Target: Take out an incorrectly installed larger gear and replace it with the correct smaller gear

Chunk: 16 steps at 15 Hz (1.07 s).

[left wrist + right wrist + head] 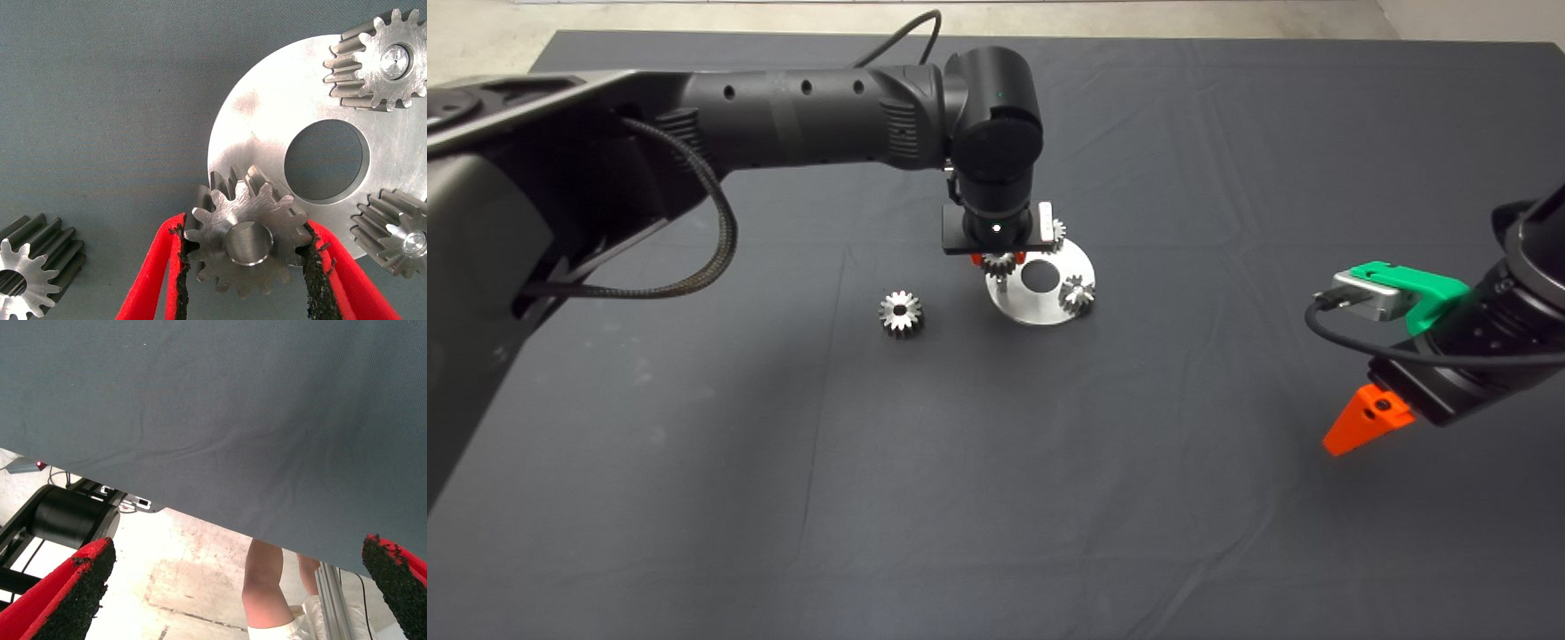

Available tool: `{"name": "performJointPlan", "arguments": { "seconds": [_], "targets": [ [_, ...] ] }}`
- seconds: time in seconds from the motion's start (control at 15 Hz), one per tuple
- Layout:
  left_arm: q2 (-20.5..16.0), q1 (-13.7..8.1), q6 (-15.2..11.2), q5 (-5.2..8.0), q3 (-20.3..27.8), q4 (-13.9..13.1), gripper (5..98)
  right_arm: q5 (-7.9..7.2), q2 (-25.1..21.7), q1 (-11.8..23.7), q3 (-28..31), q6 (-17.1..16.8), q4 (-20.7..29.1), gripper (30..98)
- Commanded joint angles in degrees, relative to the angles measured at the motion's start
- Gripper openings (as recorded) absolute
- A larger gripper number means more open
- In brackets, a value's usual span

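My left gripper reaches down at the near-left edge of the round silver plate. In the left wrist view the left gripper is shut on the smaller gear, a dull grey gear that overhangs the plate's rim. Both black pads press its teeth. Its centre shows a shiny round surface. The smaller gear is mostly hidden under the wrist in the head view. The larger gear, pale-faced with a centre hole, lies flat on the mat left of the plate. My right gripper waits open at the right edge.
Two more gears sit on pins on the plate, one at its near right, one at its far side. The plate has a large centre hole. A person's leg shows beyond the mat's edge.
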Motion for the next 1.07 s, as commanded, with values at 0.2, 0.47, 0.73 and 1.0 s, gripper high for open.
{"name": "performJointPlan", "arguments": {
  "seconds": [0.2,0.47,0.73,1.0],
  "targets": [
    [0.18,-0.36,1.37,0.15,-1.15,-0.53,34.5,-6.68,0.01,1.18,0.22,-0.38,0.82,97.7],
    [0.22,0.36,1.57,0.15,-1.15,-0.46,34.4,-6.68,-0.08,1.26,0.22,-0.38,0.78,97.7],
    [0.27,0.36,1.48,-0.90,-1.06,-0.46,34.4,-6.68,-0.15,1.26,0.22,-0.38,0.80,97.7],
    [0.36,0.36,1.39,-2.40,-1.06,-0.46,34.4,-6.68,-0.17,1.26,0.22,-0.38,0.82,97.7]
  ]
}}
